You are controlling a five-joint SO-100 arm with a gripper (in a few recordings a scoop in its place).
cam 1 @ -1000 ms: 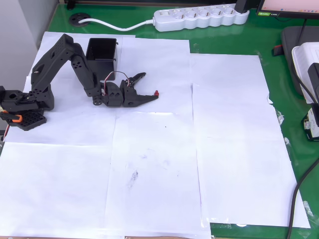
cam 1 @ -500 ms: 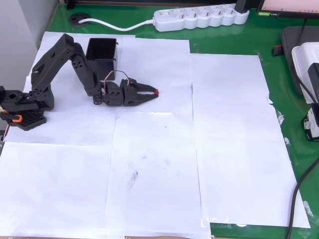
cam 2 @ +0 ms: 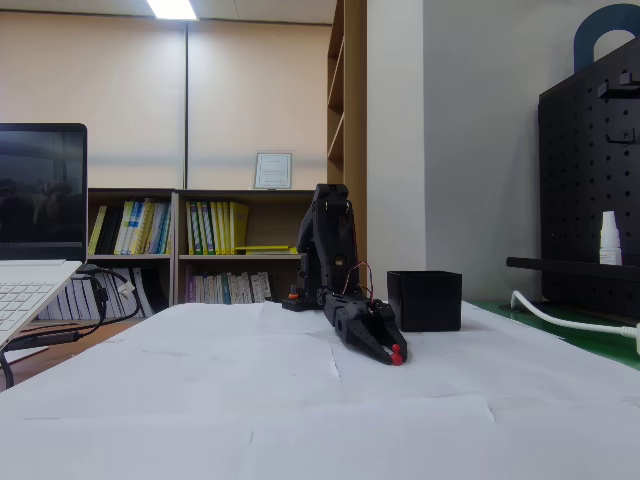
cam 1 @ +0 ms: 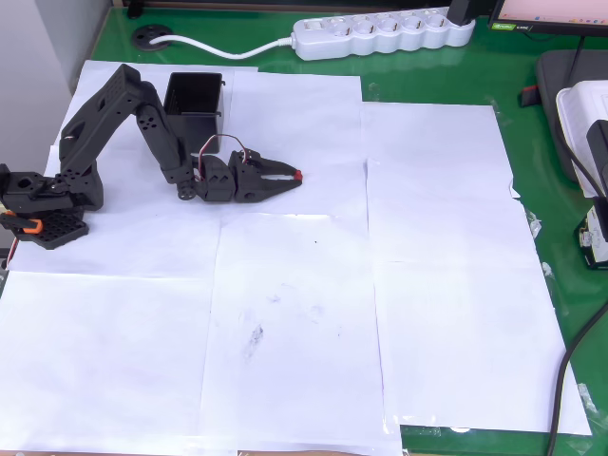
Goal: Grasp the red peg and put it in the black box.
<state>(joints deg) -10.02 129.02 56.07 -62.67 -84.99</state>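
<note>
The tiny red peg (cam 1: 298, 176) sits between the tips of my black gripper (cam 1: 294, 176), whose jaws are shut on it, low over the white paper. In the fixed view the red peg (cam 2: 396, 353) shows at the tip of the gripper (cam 2: 393, 354), just above the sheet. The black box (cam 1: 194, 103) stands open-topped at the back left of the overhead view, behind the arm's elbow. From the side, the black box (cam 2: 425, 300) stands to the right of and behind the gripper.
White paper sheets (cam 1: 313, 313) cover a green mat. A white power strip (cam 1: 385, 32) and its cable lie along the back edge. A laptop (cam 2: 35, 250) stands at the left in the fixed view. Devices and a cable sit at the right edge (cam 1: 584, 142).
The gripper went from open, with one finger spread away from the peg, to shut on the peg. Since half a second ago nothing has moved.
</note>
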